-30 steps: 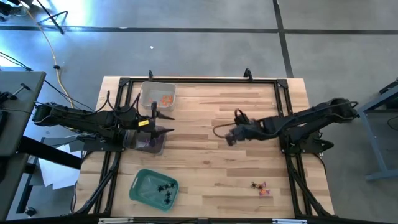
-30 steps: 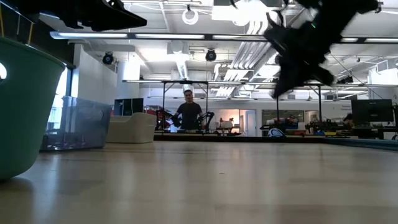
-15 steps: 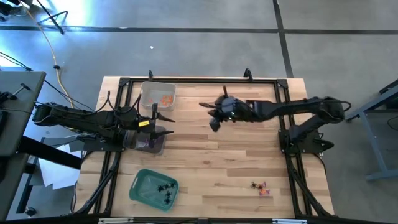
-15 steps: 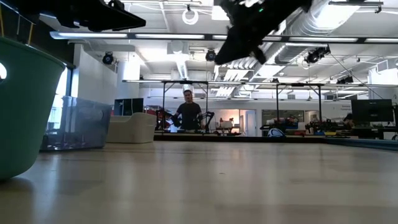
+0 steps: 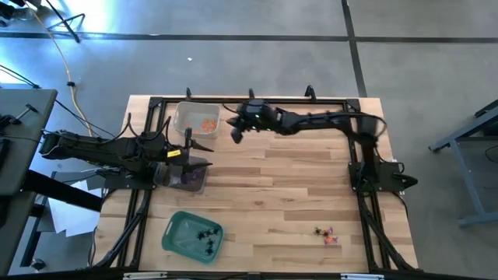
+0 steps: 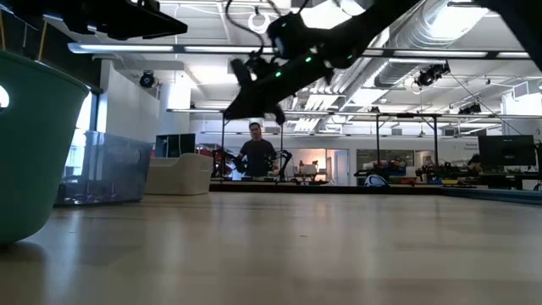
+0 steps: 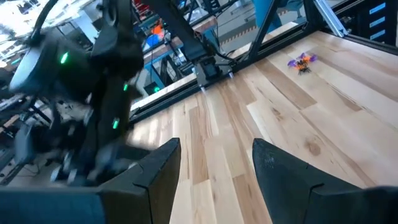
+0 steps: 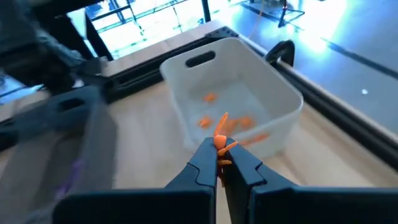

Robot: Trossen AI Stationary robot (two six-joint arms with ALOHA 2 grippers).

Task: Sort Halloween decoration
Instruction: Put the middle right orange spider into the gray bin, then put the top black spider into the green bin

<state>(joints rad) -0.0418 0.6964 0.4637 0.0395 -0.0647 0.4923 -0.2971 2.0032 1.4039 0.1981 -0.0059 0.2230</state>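
Swinging left across the desk (image 5: 296, 179), our right hand (image 8: 219, 163) now hovers beside the clear tray (image 8: 273, 93) at the far left, pinching an orange trinket (image 8: 220, 142). Our left hand (image 7: 211, 163) waits half open over the purple tray (image 5: 187, 179). Orange, purple and spider pieces are partly sorted; a few trinkets (image 5: 327, 234) remain at the near right.

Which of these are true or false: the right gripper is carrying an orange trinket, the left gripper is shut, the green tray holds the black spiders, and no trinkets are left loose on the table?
1. The right gripper is shut on an orange trinket. True; it is beside the clear tray that holds orange pieces.
2. The left gripper is shut. False; its fingers stand apart, and it hangs over the tray with purple pieces.
3. The green tray holds black spider-like trinkets. True.
4. No trinkets are left loose on the table. False; a small cluster of trinkets lies on the bare wood near the right arm's base.
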